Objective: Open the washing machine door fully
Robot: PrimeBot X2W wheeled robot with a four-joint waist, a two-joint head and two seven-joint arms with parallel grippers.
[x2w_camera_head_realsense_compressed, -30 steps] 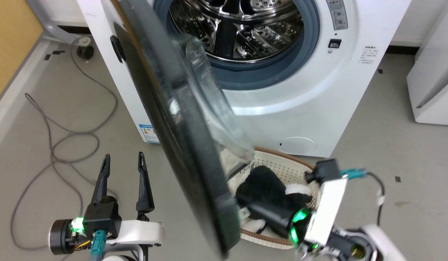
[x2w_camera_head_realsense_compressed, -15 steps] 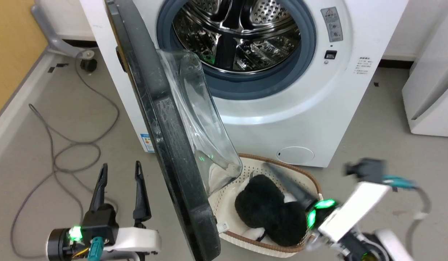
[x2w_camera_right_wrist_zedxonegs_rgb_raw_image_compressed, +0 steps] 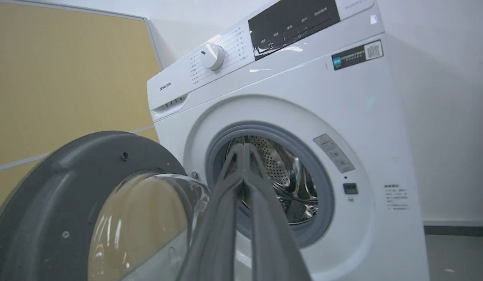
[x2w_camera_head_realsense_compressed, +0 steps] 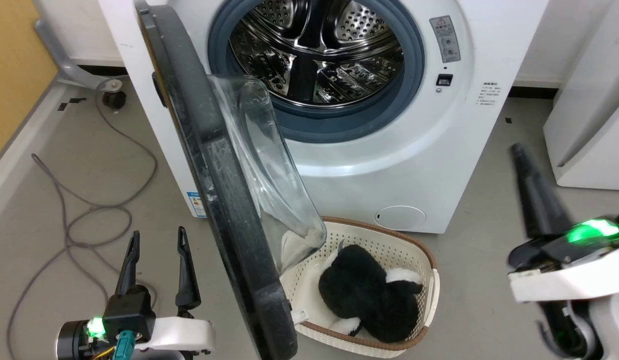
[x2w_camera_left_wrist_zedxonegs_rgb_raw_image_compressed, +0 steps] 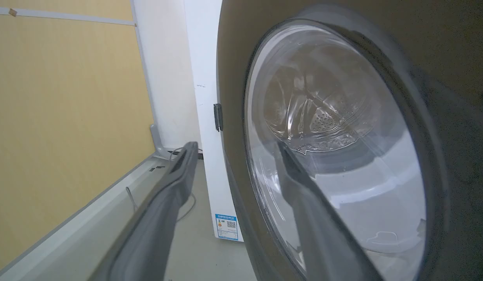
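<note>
On washing machine (x2w_camera_right_wrist_zedxonegs_rgb_raw_image_compressed: 343,117) front, Hisense logo (x2w_camera_right_wrist_zedxonegs_rgb_raw_image_compressed: 165,86) nr dial (x2w_camera_right_wrist_zedxonegs_rgb_raw_image_compressed: 212,56), door (x2w_camera_right_wrist_zedxonegs_rgb_raw_image_compressed: 50,187) open

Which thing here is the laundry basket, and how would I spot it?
Start at the big white washing machine. On the floor right before it, beside the swung-out black door, sits a cream perforated basket with a brown rim. It alone holds something fluffy, black and white.

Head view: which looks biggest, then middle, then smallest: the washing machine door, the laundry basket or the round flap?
1. washing machine door, biggest, though it is also nearest the camera
2. laundry basket
3. round flap
</note>
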